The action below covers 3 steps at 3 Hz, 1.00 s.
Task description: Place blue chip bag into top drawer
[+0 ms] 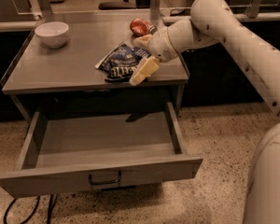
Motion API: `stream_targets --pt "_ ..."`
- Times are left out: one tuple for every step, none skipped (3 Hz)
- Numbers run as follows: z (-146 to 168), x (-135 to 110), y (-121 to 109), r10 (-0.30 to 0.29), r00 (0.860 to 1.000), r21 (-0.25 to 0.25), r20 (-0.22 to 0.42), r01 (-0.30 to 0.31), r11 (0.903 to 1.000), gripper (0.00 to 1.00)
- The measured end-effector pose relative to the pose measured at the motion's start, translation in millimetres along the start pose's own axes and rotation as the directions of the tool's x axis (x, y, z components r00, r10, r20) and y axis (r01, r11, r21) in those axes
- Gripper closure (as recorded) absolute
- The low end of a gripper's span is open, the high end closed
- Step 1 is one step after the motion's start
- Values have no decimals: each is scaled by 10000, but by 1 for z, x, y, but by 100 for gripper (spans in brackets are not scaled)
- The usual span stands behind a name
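Observation:
The blue chip bag [117, 62], crumpled dark blue foil with white lettering, lies on the grey table top [60, 69] near its front right. My gripper [142, 57] reaches in from the right at the bag's right end. It is open, with one cream finger [144, 70] on the near side and the other [141, 41] on the far side of that end. The top drawer [102, 143] is pulled out below the table top. Its inside shows nothing in it, and a dark bar handle [104, 178] sits on its front panel.
A white bowl [52, 32] stands at the table's back left. A red and white object [140, 26] lies just behind my gripper. Black cables [28, 209] lie on the speckled floor under the drawer's left front. A counter edge runs behind the table.

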State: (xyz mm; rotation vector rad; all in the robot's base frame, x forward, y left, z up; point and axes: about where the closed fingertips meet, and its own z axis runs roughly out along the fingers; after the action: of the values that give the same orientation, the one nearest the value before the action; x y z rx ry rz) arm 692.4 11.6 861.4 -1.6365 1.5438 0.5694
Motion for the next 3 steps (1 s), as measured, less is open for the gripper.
stream_targets --pt "0 0 0 2 10000 -1 1 -2 10000 9" --pt "9 6 -4 108 9999 -77 34 -107 9999 0" --pt "27 20 -10 338 9994 -236 -50 -339 9991 0"
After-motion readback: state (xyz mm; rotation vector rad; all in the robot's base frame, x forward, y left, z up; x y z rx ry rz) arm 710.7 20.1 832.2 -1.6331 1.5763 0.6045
